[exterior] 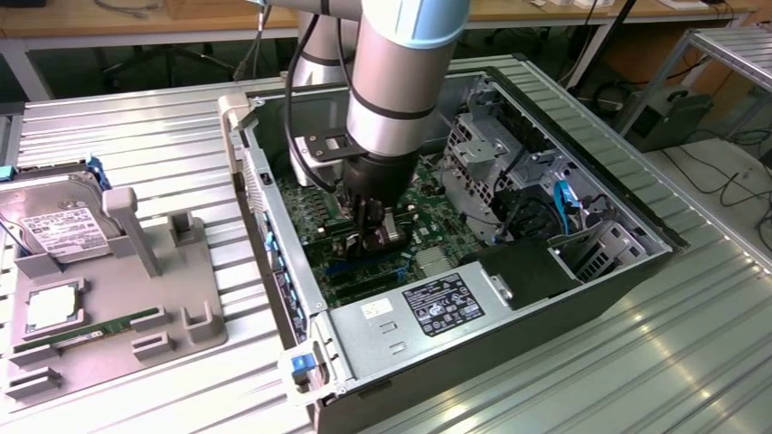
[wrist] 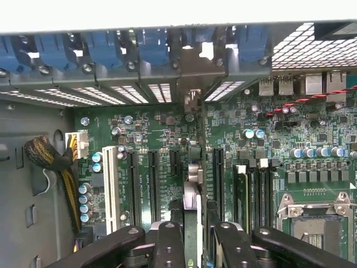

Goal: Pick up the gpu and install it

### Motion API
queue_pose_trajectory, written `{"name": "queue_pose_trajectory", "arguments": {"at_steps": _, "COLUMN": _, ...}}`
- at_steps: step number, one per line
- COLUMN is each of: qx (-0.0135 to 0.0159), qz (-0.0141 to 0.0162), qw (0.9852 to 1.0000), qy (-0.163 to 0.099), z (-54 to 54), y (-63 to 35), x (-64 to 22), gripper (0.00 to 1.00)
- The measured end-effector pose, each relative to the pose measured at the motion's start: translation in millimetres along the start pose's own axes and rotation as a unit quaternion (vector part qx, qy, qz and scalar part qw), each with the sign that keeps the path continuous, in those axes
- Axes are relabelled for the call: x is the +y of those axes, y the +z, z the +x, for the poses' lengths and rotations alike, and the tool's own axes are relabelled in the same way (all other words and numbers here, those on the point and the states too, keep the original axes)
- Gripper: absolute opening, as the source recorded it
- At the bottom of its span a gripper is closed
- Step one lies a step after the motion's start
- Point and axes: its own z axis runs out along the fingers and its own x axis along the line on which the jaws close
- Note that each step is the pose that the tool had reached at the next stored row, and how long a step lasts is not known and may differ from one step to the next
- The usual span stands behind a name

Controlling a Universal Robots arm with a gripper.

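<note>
Wrist view: pincer [wrist: 191,245] clasping gpu [wrist: 191,201]

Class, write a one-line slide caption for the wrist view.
The gripper holds the gpu edge-on at the motherboard's expansion slots inside the computer case.

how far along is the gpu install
Done: the thin black gpu card is off the grey holder tray and inside the open computer case. In hand: the gripper holds it edge-on over the motherboard slots. Left: whether it is fully seated cannot be told.
</note>
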Motion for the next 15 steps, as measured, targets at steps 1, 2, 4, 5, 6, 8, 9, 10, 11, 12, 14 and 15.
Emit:
{"name": "queue_pose_trajectory", "arguments": {"at_steps": 1, "qx": 0.0, "qz": 0.0001, "qw": 1.0, "qy": 0.0, "z": -0.8, "y": 0.0, "x": -0.1, "gripper": 0.26}}
{"name": "queue_pose_trajectory", "arguments": {"at_steps": 2, "qx": 0.0, "qz": 0.0002, "qw": 1.0, "qy": 0.0, "z": -1.5, "y": 0.0, "x": -0.1, "gripper": 0.26}}
{"name": "queue_pose_trajectory", "arguments": {"at_steps": 4, "qx": -0.0002, "qz": 0.0001, "qw": 1.0, "qy": 0.0, "z": -2.8, "y": 0.1, "x": -0.1, "gripper": 0.26}}
{"name": "queue_pose_trajectory", "arguments": {"at_steps": 5, "qx": -0.0002, "qz": 0.0001, "qw": 1.0, "qy": 0.0, "z": -3.0, "y": 0.1, "x": -0.1, "gripper": 0.26}}
{"name": "queue_pose_trajectory", "arguments": {"at_steps": 6, "qx": -0.0001, "qz": 0.0001, "qw": 1.0, "qy": 0.0, "z": -3.0, "y": 0.1, "x": -0.1, "gripper": 0.26}}
{"name": "queue_pose_trajectory", "arguments": {"at_steps": 8, "qx": -0.0001, "qz": 0.0001, "qw": 1.0, "qy": 0.0, "z": -3.0, "y": 0.1, "x": 0.0, "gripper": 0.26}}
{"name": "queue_pose_trajectory", "arguments": {"at_steps": 9, "qx": -0.0001, "qz": 0.0001, "qw": 1.0, "qy": 0.0, "z": -3.0, "y": 0.2, "x": 0.0, "gripper": 0.26}}
{"name": "queue_pose_trajectory", "arguments": {"at_steps": 10, "qx": -0.0001, "qz": 0.0, "qw": 1.0, "qy": 0.0, "z": -2.8, "y": 0.4, "x": 0.0, "gripper": 0.26}}
{"name": "queue_pose_trajectory", "arguments": {"at_steps": 11, "qx": 0.0, "qz": -0.0001, "qw": 1.0, "qy": 0.0, "z": -2.4, "y": 0.5, "x": 0.0, "gripper": 0.26}}
{"name": "queue_pose_trajectory", "arguments": {"at_steps": 12, "qx": -0.0001, "qz": -0.0006, "qw": 1.0, "qy": 0.0, "z": -0.5, "y": 0.9, "x": -0.2, "gripper": 0.26}}
{"name": "queue_pose_trajectory", "arguments": {"at_steps": 14, "qx": -0.0002, "qz": -0.0011, "qw": 1.0, "qy": 0.0, "z": 1.5, "y": 1.3, "x": -0.6, "gripper": 0.26}}
{"name": "queue_pose_trajectory", "arguments": {"at_steps": 15, "qx": -0.0003, "qz": -0.0017, "qw": 1.0, "qy": 0.0, "z": 2.8, "y": 1.7, "x": -0.8, "gripper": 0.26}}
